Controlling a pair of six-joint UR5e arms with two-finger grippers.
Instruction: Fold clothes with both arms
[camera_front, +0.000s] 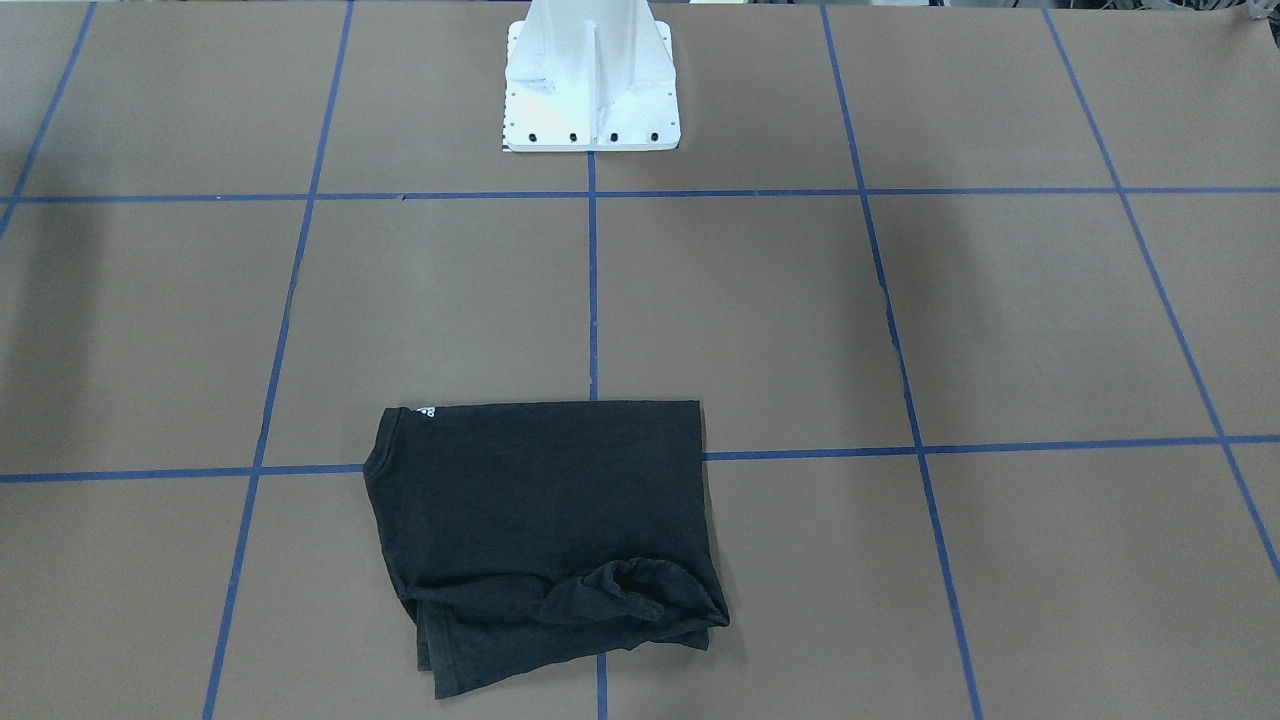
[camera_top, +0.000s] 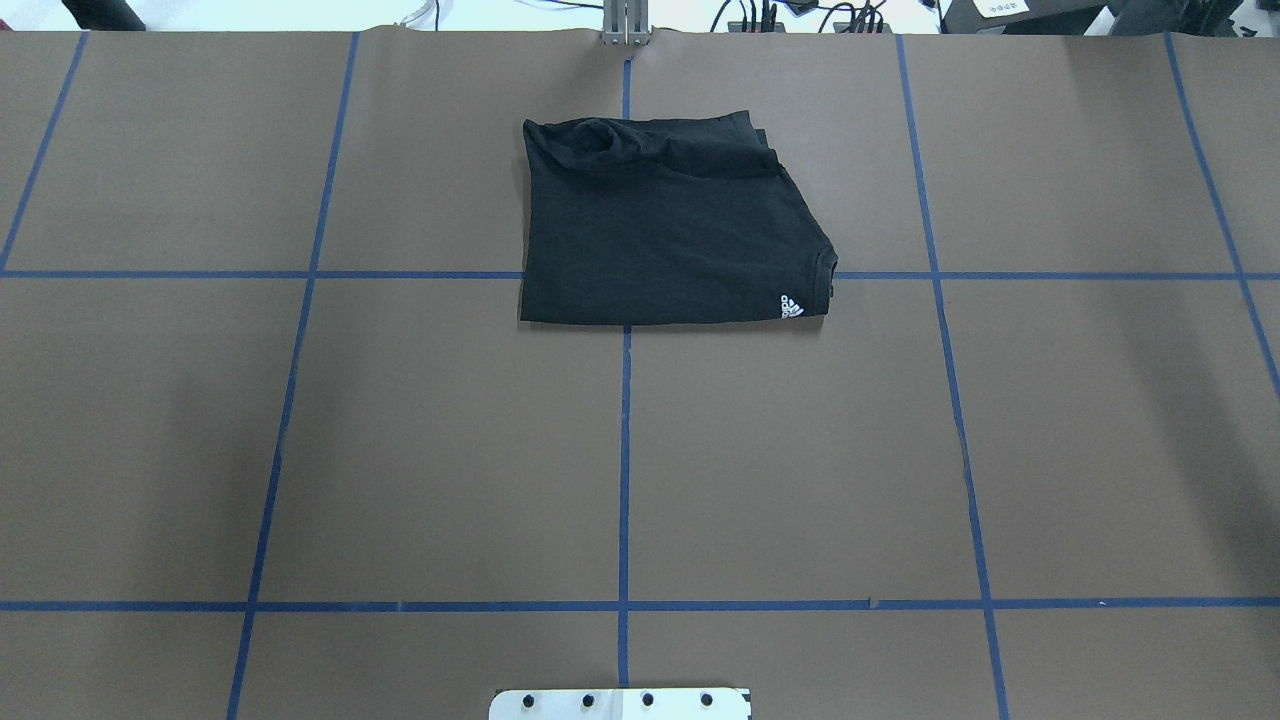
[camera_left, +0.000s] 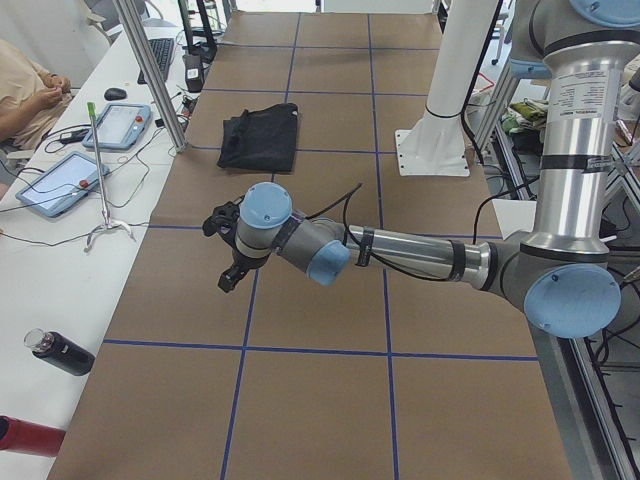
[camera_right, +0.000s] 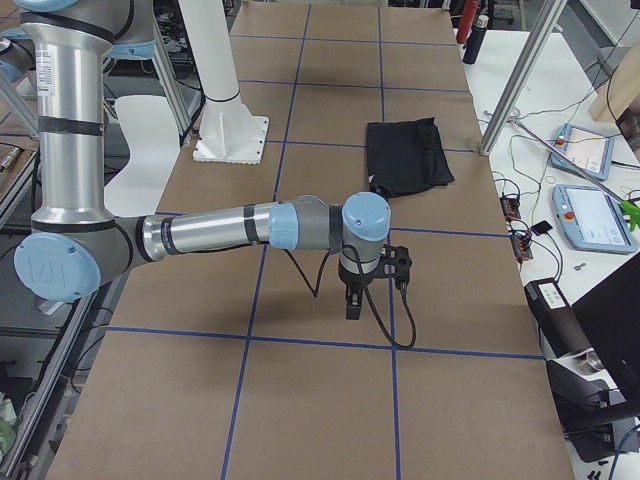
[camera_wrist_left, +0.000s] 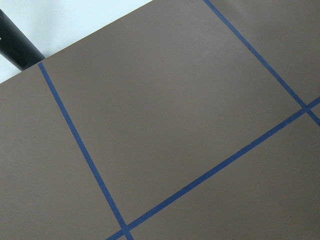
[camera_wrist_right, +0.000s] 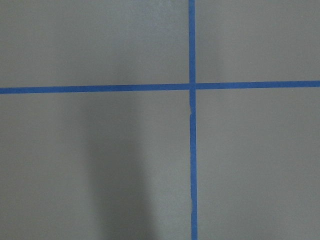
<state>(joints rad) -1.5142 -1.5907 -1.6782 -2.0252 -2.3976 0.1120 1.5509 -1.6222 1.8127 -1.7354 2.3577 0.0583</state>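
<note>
The black T-shirt (camera_top: 660, 225) lies folded into a rough rectangle on the far middle of the table, plain side up. A small white logo shows at its near right corner, and a sleeve is bunched along its far edge. It also shows in the front view (camera_front: 545, 510) and in both side views (camera_left: 260, 138) (camera_right: 405, 155). My left gripper (camera_left: 228, 275) hangs above bare table, well away from the shirt, and so does my right gripper (camera_right: 353, 305). Each shows only in a side view, so I cannot tell whether it is open or shut. Both wrist views hold mostly brown table and blue tape.
The white pedestal base (camera_front: 592, 80) stands at the robot's edge of the table. A side bench holds tablets (camera_left: 60, 185) and a dark bottle (camera_left: 60, 352), with a seated person (camera_left: 25, 90) beside it. Metal frame posts (camera_left: 150, 70) rise at the table's far edge.
</note>
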